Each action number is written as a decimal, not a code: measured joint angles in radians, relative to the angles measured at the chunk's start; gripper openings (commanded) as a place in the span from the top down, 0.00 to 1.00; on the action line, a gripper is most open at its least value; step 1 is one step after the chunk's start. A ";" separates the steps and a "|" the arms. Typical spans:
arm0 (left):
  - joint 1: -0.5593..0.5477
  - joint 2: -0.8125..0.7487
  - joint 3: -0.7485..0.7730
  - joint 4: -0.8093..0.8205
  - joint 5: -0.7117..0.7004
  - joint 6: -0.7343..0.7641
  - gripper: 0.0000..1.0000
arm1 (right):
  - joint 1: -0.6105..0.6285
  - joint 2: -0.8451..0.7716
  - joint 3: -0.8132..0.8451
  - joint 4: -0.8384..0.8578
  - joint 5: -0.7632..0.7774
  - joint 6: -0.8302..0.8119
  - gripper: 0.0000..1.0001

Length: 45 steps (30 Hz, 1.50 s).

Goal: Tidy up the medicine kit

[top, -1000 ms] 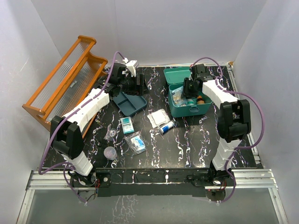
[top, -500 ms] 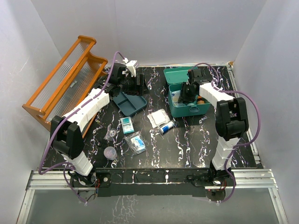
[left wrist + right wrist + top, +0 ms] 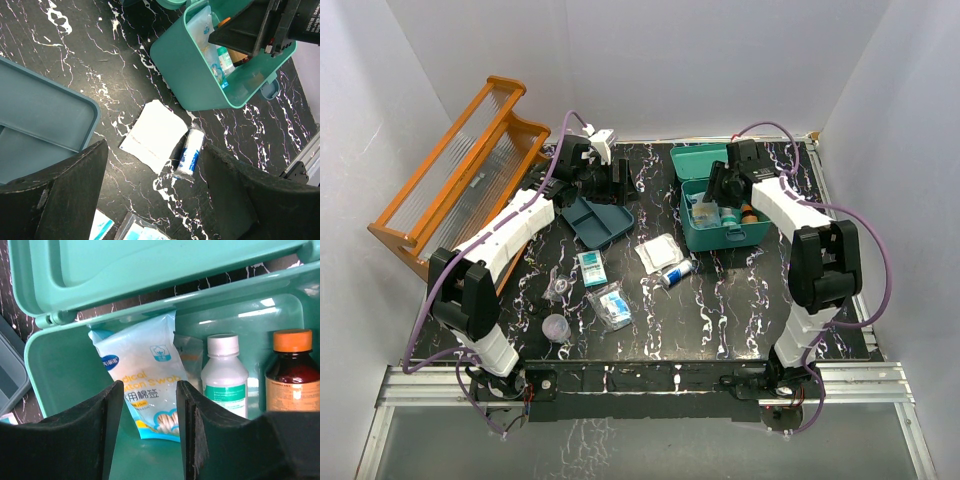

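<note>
**Right jaws over the open kit, left jaws wide above the loose supplies**

I am watching the medicine kit [image 3: 705, 238] sitting at the far right of the black marbled table [image 3: 720, 310], with its lid [image 3: 700, 160] lying open behind it toward the back wall. The right gripper [image 3: 148, 405] is hanging directly over the open box and pointing down into it. Its jaws are standing apart with a moderate gap and are pinching nothing. Through that gap I am seeing a cotton swab packet [image 3: 142, 372] leaning against the kit's back wall, in the left part of the interior. Just to the right of the jaws in the wrist view, a white-capped bottle [image 3: 225, 377] and an orange-capped bottle [image 3: 292, 377] are standing upright side by side inside the box. I cannot tell whether the fingertips are touching anything in there.

The left gripper [image 3: 155, 160] is hovering above the middle of the table, jaws spread wide and holding nothing. The insert tray [image 3: 40, 115] is lying flat on the table, outside the box and beside the left finger. The kit itself is sitting well apart from these jaws, up and to the right in the wrist view. Under the gap a white pad [image 3: 152, 135] and a small blue-and-white roll [image 3: 191, 154] are lying just beside each other.

From above, a flat packet [image 3: 592, 268] and a clear bag [image 3: 613, 306] are resting nearer the bases. An orange rack [image 3: 450, 190] is leaning at the table's left edge.
</note>
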 measured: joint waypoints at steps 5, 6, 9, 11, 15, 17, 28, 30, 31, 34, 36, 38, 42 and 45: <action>0.000 0.000 0.000 0.000 0.000 0.000 0.25 | 0.004 0.003 -0.030 0.074 0.016 0.047 0.56; 0.000 0.000 0.000 0.000 0.000 0.000 0.25 | 0.005 0.008 -0.030 0.087 0.019 0.052 0.56; 0.000 0.000 0.000 0.000 0.000 0.000 0.25 | 0.012 0.035 -0.032 0.130 0.029 0.071 0.60; 0.000 0.000 0.000 0.000 0.000 0.000 0.25 | 0.018 0.051 -0.052 0.156 0.036 0.080 0.61; 0.000 0.000 0.000 0.000 0.000 0.000 0.25 | 0.031 0.056 -0.114 0.175 0.037 0.108 0.63; 0.000 0.000 0.000 0.000 0.000 0.000 0.25 | 0.035 0.057 -0.139 0.190 0.037 0.126 0.63; 0.000 0.003 0.000 0.000 0.000 0.001 0.25 | 0.034 0.053 -0.150 0.209 0.007 0.193 0.61; 0.000 0.003 0.000 0.000 0.000 0.003 0.25 | 0.034 0.039 -0.150 0.196 0.013 0.208 0.61; 0.000 0.003 0.000 0.000 0.000 0.004 0.25 | 0.034 0.028 -0.150 0.190 0.019 0.212 0.61; 0.000 0.003 0.000 0.000 0.000 0.005 0.24 | 0.035 -0.019 -0.150 0.170 0.047 0.222 0.61; 0.000 0.003 0.000 0.000 0.000 0.005 0.24 | 0.035 -0.049 -0.146 0.159 0.064 0.222 0.61; 0.000 0.003 0.000 0.000 0.000 0.005 0.24 | 0.034 -0.066 -0.130 0.144 0.081 0.218 0.61; 0.000 0.003 -0.001 0.000 0.000 0.005 0.24 | 0.034 -0.070 -0.119 0.124 0.101 0.210 0.61; 0.000 0.003 -0.007 0.005 0.000 0.002 0.24 | 0.034 -0.072 -0.119 0.098 0.112 0.209 0.61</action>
